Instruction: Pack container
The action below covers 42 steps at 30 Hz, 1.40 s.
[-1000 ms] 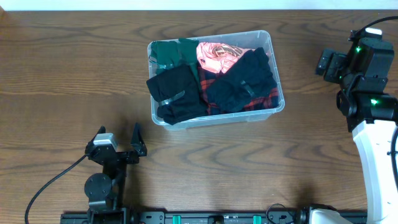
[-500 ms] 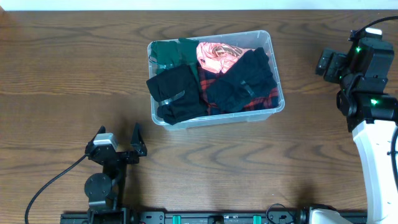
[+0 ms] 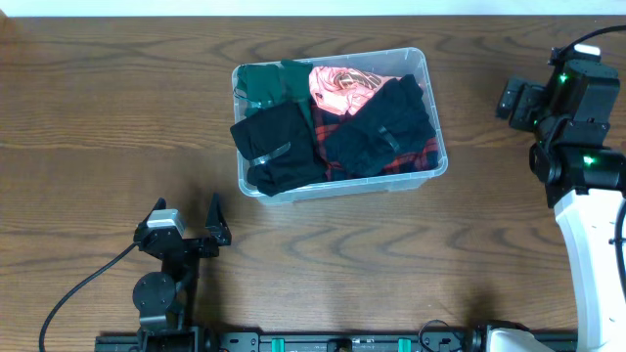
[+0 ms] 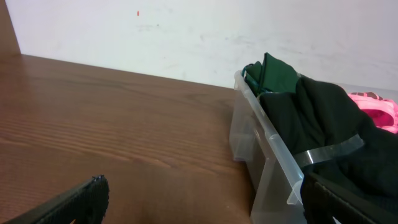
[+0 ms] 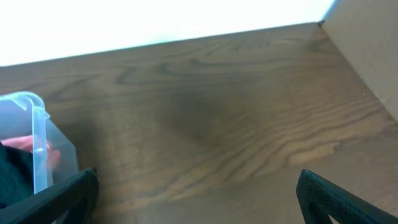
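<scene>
The clear plastic container stands on the table at the middle back. It holds a green garment, a pink one, a black one and a black one over red plaid. My left gripper is open and empty, in front of the container's left corner and apart from it. In the left wrist view the container wall is ahead on the right. My right gripper is open and empty, to the right of the container. In the right wrist view a container corner shows at the left.
Bare wooden table lies to the left of and in front of the container. A black cable runs from the left gripper's wrist. A mounting rail lines the front edge. A brown panel stands at the far right.
</scene>
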Tool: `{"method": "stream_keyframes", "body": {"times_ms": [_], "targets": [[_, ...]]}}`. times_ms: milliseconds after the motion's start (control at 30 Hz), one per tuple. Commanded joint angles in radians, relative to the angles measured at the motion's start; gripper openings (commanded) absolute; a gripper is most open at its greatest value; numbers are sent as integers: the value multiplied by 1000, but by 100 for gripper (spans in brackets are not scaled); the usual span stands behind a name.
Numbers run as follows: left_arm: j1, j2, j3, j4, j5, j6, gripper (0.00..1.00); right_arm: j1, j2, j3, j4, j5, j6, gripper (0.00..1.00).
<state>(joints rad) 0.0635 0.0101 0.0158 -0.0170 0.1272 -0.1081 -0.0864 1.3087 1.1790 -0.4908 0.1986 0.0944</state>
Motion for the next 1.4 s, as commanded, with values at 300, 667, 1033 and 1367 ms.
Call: {"method": "stream_keyframes", "body": {"times_ms": [300,667,1033,1367], "targets": [[-3,-6,-12,-42,11,-2,98,179,-332,-1,-231,42,-37,99],[-3,-6,-12,-42,11,-2,98,241,-661,-337,69,-179,-335,99],[-3,-6,-12,-42,11,-2,98,175,-874,-920,745,-264,-209,99],[-3,-6,-12,-42,11,-2,98,151,-1123,-1138,757,-274,-196,99]]}}
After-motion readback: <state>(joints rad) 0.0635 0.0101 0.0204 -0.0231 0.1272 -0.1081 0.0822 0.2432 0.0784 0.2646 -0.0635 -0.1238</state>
